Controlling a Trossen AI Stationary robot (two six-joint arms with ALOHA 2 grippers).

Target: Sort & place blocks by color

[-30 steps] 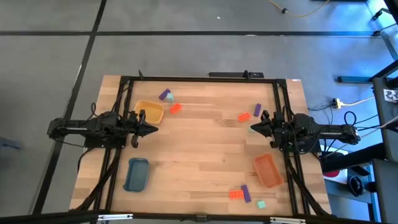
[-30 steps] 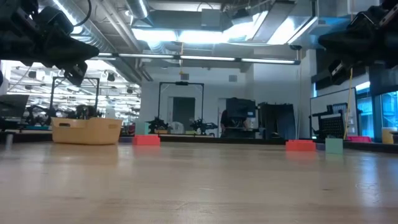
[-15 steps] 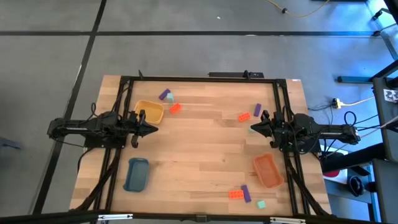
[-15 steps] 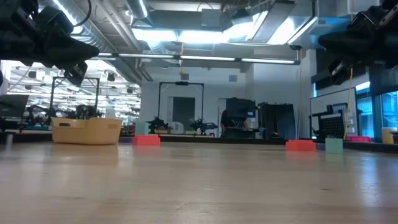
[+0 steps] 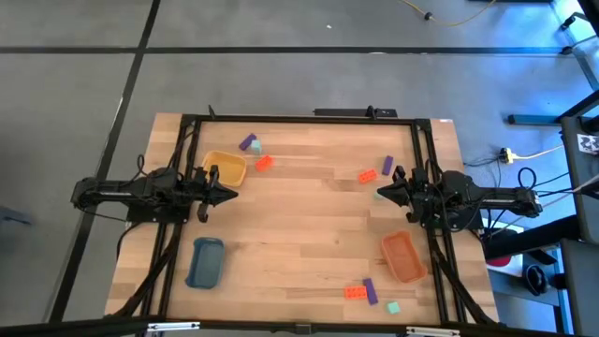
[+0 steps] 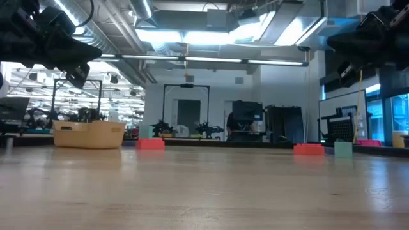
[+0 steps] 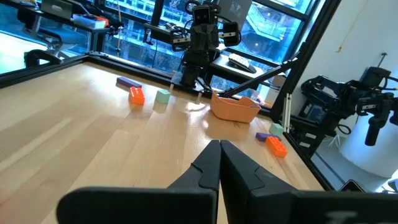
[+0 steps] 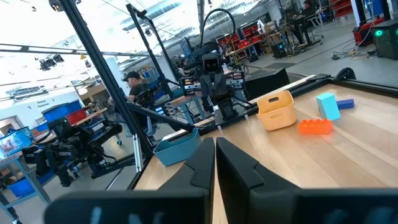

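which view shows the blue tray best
The high view: the blue tray shows whole from above, near the table's front left, with no blocks visible in it. The right wrist view shows only its side wall, partly behind the right gripper. I cannot find it in the low or left wrist views.

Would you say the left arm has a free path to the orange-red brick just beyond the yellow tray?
Probably yes: the orange-red brick lies on bare wood beside the yellow tray, close to the left gripper, nothing between them.

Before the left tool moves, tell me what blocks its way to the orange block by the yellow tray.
Nothing visible does. The left tool, shut, sits just in front of the yellow tray; the orange block lies beyond on bare table, with purple and teal blocks further back.
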